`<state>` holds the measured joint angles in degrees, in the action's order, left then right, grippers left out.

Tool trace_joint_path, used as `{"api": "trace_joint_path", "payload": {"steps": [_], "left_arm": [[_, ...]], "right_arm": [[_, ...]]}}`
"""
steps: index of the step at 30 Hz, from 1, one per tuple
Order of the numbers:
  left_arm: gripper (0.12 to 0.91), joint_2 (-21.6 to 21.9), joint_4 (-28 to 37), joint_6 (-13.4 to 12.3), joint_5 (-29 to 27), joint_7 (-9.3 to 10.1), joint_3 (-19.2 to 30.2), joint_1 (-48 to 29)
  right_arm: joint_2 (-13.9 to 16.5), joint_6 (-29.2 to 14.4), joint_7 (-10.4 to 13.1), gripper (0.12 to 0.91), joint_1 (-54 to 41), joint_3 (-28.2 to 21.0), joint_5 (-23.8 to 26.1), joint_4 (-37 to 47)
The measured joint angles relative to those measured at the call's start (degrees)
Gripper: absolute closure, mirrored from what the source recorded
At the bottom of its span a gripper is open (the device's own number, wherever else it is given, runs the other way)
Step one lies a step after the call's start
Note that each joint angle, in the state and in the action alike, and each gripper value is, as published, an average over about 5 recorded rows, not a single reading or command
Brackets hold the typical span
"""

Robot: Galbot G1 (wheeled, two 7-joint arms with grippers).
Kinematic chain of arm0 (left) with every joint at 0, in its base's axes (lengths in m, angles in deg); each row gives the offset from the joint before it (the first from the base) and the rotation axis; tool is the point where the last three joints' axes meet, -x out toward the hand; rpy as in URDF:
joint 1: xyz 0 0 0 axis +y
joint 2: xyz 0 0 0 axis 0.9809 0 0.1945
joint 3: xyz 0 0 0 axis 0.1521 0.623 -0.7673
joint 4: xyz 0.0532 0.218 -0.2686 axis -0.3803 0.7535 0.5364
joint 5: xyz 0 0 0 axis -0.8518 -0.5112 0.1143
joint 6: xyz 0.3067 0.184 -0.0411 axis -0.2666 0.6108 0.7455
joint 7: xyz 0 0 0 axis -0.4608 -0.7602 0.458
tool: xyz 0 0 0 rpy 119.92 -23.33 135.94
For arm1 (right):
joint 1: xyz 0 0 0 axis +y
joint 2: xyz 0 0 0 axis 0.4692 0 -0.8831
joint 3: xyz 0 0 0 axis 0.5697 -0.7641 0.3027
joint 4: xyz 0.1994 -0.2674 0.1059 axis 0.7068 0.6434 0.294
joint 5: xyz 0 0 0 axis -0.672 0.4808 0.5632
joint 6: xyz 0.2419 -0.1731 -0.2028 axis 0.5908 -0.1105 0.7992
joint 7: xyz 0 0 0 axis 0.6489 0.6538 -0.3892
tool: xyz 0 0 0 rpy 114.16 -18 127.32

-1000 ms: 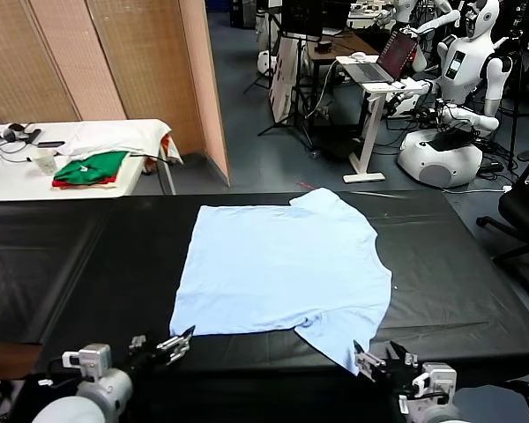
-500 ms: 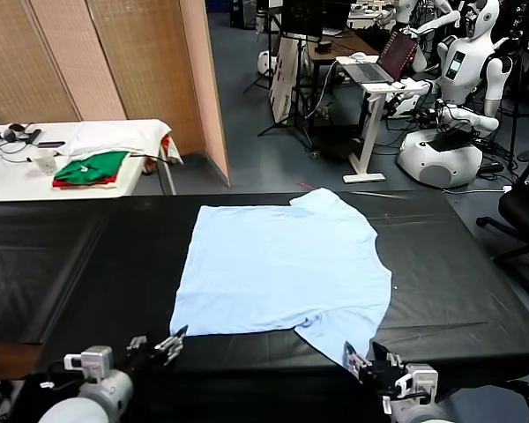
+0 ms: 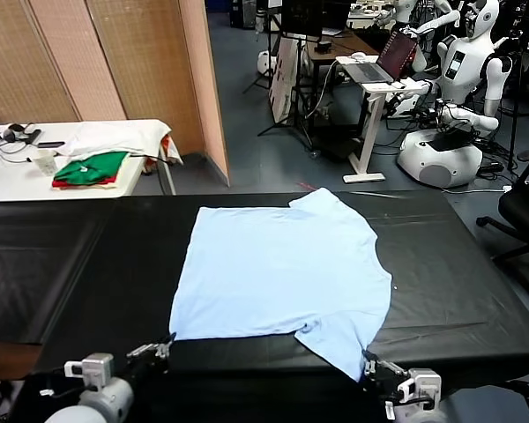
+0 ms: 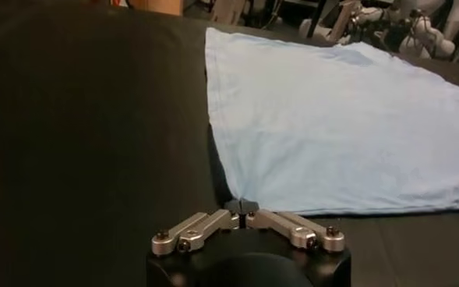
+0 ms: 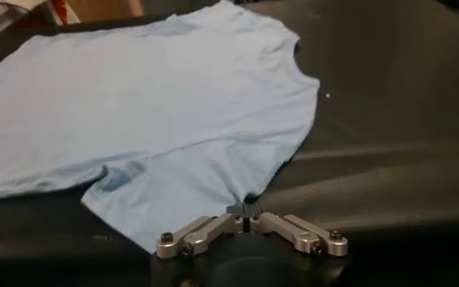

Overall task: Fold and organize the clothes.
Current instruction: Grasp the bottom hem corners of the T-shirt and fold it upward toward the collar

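Observation:
The clothes are one pale sky-blue T-shirt (image 3: 282, 264), spread flat on the black table (image 3: 88, 264) with its plain side up. My left gripper (image 3: 163, 346) is at the shirt's near-left corner. In the left wrist view its jaws (image 4: 242, 207) are shut, pinching that corner of the shirt (image 4: 338, 117). My right gripper (image 3: 370, 363) is at the near-right sleeve tip. In the right wrist view it (image 5: 243, 209) is shut on the sleeve's edge, and the shirt (image 5: 159, 101) puckers at the fingertips.
The near table edge runs just under both grippers. A white table at the back left holds green-and-red folded garments (image 3: 90, 167) and a white cloth (image 3: 115, 137). A laptop stand (image 3: 375, 79), other robots (image 3: 450, 97) and an office chair (image 3: 525, 211) stand beyond and to the right.
Both grippers went from open to shut, the left on the shirt's near-left corner and the right on the near-right sleeve tip. Both sit slightly nearer the table's front edge.

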<state>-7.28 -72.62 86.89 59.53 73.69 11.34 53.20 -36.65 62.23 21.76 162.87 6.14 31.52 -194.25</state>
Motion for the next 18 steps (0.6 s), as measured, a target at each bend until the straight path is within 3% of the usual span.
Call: {"api": "trace_joint_path", "payload": {"steps": [4,10,14,18], "left_arm": [[0.884,-0.5,-2.8,-0.6,-0.3,0.49,-1.1,2.8],[0.884,-2.0,-3.8,-5.0,-0.7,-0.19,-1.7,3.5],[0.884,-3.4,-2.2,-7.7,-0.8,-1.01,-1.0,1.0],[0.884,-4.4,0.3,-8.7,-1.5,-1.31,0.1,-3.6]], "right_arm": [[0.5,-0.7,-2.2,0.884,-1.1,1.1,-0.2,0.5],[2.4,-9.3,-5.9,0.884,-5.3,2.7,-0.5,4.1],[3.8,-12.6,-6.6,0.884,-8.8,2.4,-0.7,7.5],[4.7,-13.7,-6.5,0.884,-12.4,1.4,-0.5,10.9]]}}
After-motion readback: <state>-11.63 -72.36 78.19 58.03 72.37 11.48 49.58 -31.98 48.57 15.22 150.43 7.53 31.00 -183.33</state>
